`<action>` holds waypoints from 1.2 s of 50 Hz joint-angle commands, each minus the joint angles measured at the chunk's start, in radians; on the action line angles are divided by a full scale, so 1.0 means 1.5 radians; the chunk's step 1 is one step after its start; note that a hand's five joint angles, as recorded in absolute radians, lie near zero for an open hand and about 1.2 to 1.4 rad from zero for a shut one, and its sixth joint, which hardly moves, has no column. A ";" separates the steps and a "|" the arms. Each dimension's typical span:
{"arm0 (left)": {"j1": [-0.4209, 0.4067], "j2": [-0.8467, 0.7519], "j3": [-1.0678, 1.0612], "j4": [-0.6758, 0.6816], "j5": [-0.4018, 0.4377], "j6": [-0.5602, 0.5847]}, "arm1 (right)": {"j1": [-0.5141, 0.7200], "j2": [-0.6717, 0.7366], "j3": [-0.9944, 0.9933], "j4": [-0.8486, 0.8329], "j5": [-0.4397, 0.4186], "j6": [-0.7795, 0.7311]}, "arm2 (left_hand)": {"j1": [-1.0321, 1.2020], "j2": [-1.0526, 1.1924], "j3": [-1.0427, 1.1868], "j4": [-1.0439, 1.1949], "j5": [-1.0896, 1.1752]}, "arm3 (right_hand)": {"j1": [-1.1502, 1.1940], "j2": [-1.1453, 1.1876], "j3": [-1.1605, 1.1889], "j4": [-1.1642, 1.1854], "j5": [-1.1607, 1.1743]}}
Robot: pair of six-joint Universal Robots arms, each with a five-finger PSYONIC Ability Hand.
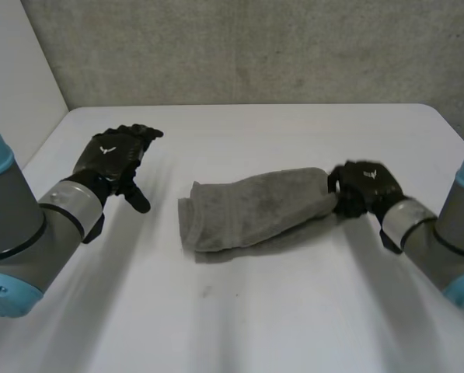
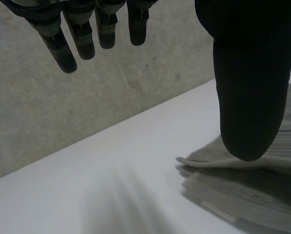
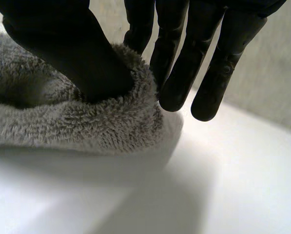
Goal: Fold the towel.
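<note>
- The right hand (image 1: 365, 188) is clamped on the right end of the towel (image 1: 251, 210). Its thumb (image 3: 87, 53) presses into the thick pile on one side, and its fingers (image 3: 180, 73) stand against the other side of this end, so the cloth is pinched between them.
- The cloth end curls up around the thumb. This end is lifted off the counter (image 1: 255, 318).
- The left hand (image 1: 116, 154) is apart from the towel, on the left side of the counter. Its fingers (image 2: 79, 36) are straight and spread, and they hold nothing.
- In the left wrist view, the towel's near end lies beyond the thumb, with several layers one on another.
- The towel is grey and folded to a long bundle. It lies across the middle of the counter, with the wider end toward the left hand and the narrow end in the right hand.
- The counter is white, and behind it is a grey wall (image 1: 255, 47).
</note>
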 commanded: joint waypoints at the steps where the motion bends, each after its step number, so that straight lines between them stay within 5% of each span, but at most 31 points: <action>1: 0.016 0.017 -0.004 0.000 0.001 0.000 | 0.141 0.012 -0.170 0.076 0.021 -0.113 | 0.003 0.006 0.004 0.005 -0.017 | 0.021 0.137 0.131 0.130 0.139; 13: 0.030 0.017 -0.011 0.000 0.001 -0.001 | 0.358 0.207 -0.459 0.256 0.026 -0.296 | 0.003 0.006 0.004 0.005 -0.017 | 0.021 0.137 0.131 0.130 0.139; 22: 0.030 0.017 -0.012 0.000 0.001 -0.001 | 0.379 0.240 -0.470 0.293 0.018 -0.319 | 0.003 0.006 0.004 0.005 -0.017 | 0.021 0.137 0.131 0.130 0.139; 25: 0.031 0.017 -0.005 0.001 0.001 -0.001 | 0.374 0.221 -0.466 0.292 0.027 -0.308 | 0.003 0.006 0.004 0.005 -0.017 | -0.217 -0.101 -0.107 -0.108 -0.099; 26: 0.032 0.017 0.001 0.001 0.001 -0.001 | 0.371 0.200 -0.460 0.292 0.028 -0.299 | 0.003 0.006 0.004 0.005 -0.017 | -0.461 -0.345 -0.351 -0.352 -0.343; 27: 0.032 0.017 0.001 0.001 0.001 -0.001 | 0.371 0.200 -0.460 0.292 0.028 -0.299 | 0.003 0.006 0.004 0.005 -0.017 | -0.463 -0.348 -0.354 -0.354 -0.345; 29: 0.024 0.015 0.026 0.000 -0.001 -0.001 | 0.364 0.149 -0.425 0.289 0.034 -0.252 | 0.003 0.006 0.004 0.005 -0.017 | -0.793 -0.677 -0.683 -0.684 -0.675; 38: -0.021 -0.022 0.117 -0.029 -0.001 -0.083 | 0.223 0.041 -0.301 0.259 0.047 0.042 | 0.006 0.009 0.007 0.007 -0.015 | -0.793 -0.677 -0.684 -0.684 -0.675; 42: -0.090 -0.101 0.208 -0.073 0.000 -0.139 | 0.153 0.025 -0.250 0.263 0.054 0.181 | 0.008 0.011 0.009 0.009 -0.013 | -0.793 -0.677 -0.684 -0.684 -0.675; 48: -0.152 -0.223 0.312 -0.128 -0.002 -0.149 | 0.105 0.023 -0.210 0.262 0.043 0.198 | 0.008 0.011 0.009 0.009 -0.013 | -0.793 -0.677 -0.684 -0.684 -0.675; 60: -0.167 -0.360 0.383 -0.138 -0.048 -0.137 | 0.114 0.068 -0.248 0.265 0.037 0.163 | 0.020 0.023 0.021 0.021 -0.001 | -0.793 -0.677 -0.684 -0.684 -0.675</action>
